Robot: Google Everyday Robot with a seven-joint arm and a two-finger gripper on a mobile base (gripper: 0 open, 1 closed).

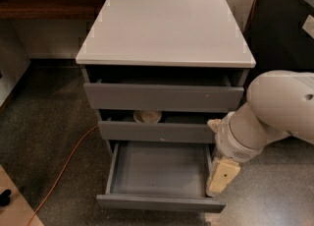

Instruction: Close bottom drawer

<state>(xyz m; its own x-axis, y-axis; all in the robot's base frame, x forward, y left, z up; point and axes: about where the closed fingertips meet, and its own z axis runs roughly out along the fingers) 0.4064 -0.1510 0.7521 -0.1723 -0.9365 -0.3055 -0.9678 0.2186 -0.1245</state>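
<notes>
Open bottom drawer (159,171), claw (223,176) just beside its right wall near the front, claw's state unclear

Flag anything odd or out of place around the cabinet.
No damage or spill. All three drawers sit open unevenly: the bottom drawer is pulled out farthest and empty, the middle drawer ajar with a beige bowl inside, the top drawer barely open. The gripper hangs at the bottom drawer's right side.

Gripper (222,176) just right of bottom drawer (159,172); bowl (147,116) in middle drawer (157,132).
</notes>
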